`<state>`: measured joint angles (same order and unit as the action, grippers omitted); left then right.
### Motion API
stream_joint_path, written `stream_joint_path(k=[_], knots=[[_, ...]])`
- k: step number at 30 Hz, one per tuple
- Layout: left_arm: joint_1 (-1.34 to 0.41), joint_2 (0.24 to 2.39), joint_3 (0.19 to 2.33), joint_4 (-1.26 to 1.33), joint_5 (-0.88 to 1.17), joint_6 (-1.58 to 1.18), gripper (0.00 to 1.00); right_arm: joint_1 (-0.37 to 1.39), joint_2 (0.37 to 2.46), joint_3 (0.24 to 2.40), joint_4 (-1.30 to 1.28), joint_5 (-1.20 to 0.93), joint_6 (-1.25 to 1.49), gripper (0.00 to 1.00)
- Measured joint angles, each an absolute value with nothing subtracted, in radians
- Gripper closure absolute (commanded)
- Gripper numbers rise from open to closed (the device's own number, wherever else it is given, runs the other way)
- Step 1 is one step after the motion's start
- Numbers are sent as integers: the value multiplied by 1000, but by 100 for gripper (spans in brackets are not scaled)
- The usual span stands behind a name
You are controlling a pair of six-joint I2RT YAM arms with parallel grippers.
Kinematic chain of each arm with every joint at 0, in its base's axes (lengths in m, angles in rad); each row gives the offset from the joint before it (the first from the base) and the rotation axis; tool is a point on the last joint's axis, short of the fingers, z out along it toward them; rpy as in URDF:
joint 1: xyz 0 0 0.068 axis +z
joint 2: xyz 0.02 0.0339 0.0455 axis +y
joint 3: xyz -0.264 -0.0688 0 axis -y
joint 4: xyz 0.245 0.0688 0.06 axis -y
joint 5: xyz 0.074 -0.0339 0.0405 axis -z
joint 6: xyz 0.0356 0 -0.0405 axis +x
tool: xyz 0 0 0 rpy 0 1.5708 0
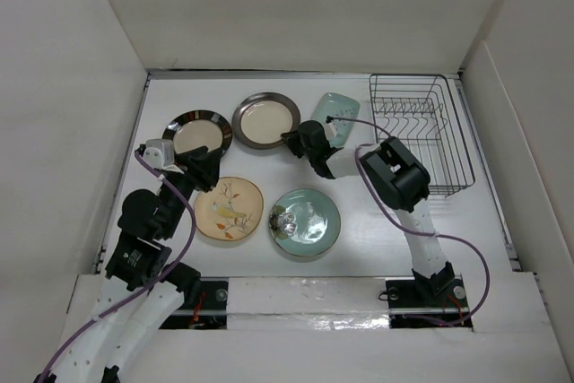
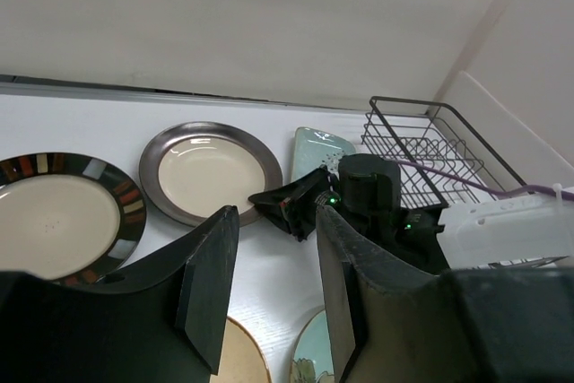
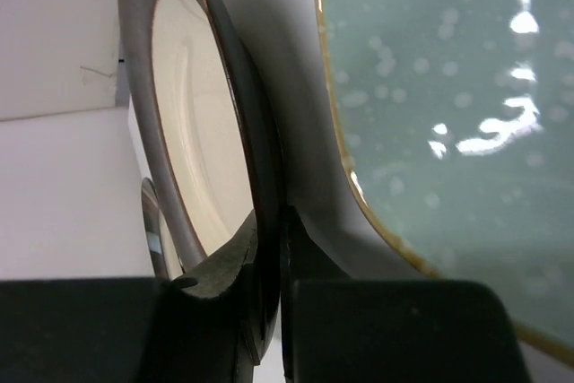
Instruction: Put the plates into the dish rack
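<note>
Right wrist: end effector (image 3: 269, 253) pinches dark-rimmed plate (image 3: 202, 132) beside green plate (image 3: 448, 132).

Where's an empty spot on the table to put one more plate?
Bare white table lies in front of the dark wire dish rack, to the right of the round celadon green plate. A thin strip also runs behind the dark-rimmed cream plate, along the back wall. The middle is crowded: the cream floral plate lies close beside the green one.

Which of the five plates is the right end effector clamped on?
The cream plate with the plain dark rim, middle of the back row: the right end effector pinches its rim. No other plate is gripped.
</note>
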<state>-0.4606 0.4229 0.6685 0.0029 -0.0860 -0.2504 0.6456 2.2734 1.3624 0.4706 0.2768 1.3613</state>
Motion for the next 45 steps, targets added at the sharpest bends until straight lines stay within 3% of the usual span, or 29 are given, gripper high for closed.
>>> stream_joint_path(k=[13, 22, 32, 40, 45], knots=[[-461, 449, 668, 2, -87, -244, 63, 680, 2054, 1229, 476, 385, 1001, 100], [-461, 447, 668, 2, -86, -244, 62, 609, 1589, 1089, 468, 348, 658, 100], [-460, 418, 668, 4, -47, -247, 62, 263, 1095, 979, 290, 516, 313, 100], [-461, 311, 668, 17, 37, -263, 62, -25, 1049, 1034, 28, 522, 173, 100], [-478, 232, 668, 30, 43, -263, 62, -140, 1111, 1064, 47, 435, 98, 100]])
